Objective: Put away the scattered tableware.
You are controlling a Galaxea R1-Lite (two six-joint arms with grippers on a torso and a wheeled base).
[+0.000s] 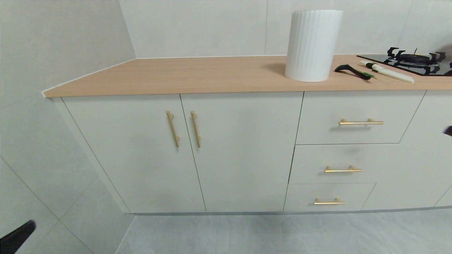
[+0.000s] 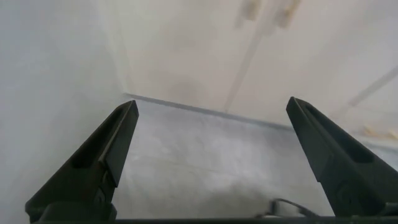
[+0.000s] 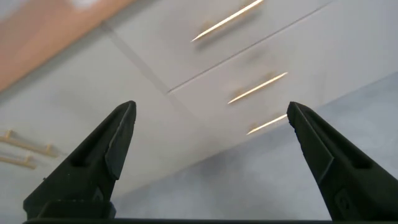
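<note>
On the wooden counter (image 1: 197, 76) lie a black-handled peeler (image 1: 353, 72) and a white knife (image 1: 387, 72), side by side, right of a tall white ribbed holder (image 1: 313, 44). My left gripper (image 2: 212, 107) is open and empty, held low over the grey floor facing the cabinet base; its dark tip shows at the lower left corner (image 1: 17, 237). My right gripper (image 3: 210, 107) is also open and empty, facing the drawer fronts (image 3: 249, 68) from a distance. A dark sliver of the right gripper (image 1: 448, 131) shows at the right edge.
A black gas hob (image 1: 416, 61) sits at the counter's far right. Below are two shut cabinet doors with gold handles (image 1: 183, 128) and three shut drawers (image 1: 360, 122). A tiled wall closes the left side. Grey floor (image 1: 282, 233) lies before the cabinet.
</note>
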